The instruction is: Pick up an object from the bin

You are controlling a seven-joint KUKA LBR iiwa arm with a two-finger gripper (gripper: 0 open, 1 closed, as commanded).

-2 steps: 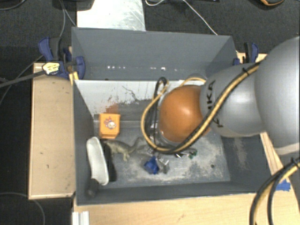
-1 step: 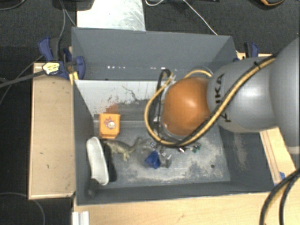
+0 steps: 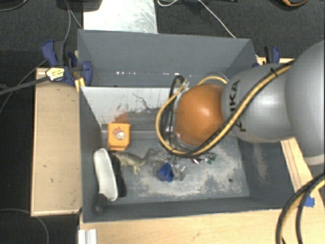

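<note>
My gripper reaches down to the bin floor near the middle, mostly hidden under the orange cover on the wrist. A small blue object lies right against its left side, touching or nearly touching it. An olive-grey toy dinosaur lies just left of that, with its tail pointing toward the gripper. A small green and white piece lies on the floor to the gripper's right.
An orange block with a round face stands at the left, against the back slope. A white oblong object with a dark edge lies along the left wall. The arm covers the bin's right half.
</note>
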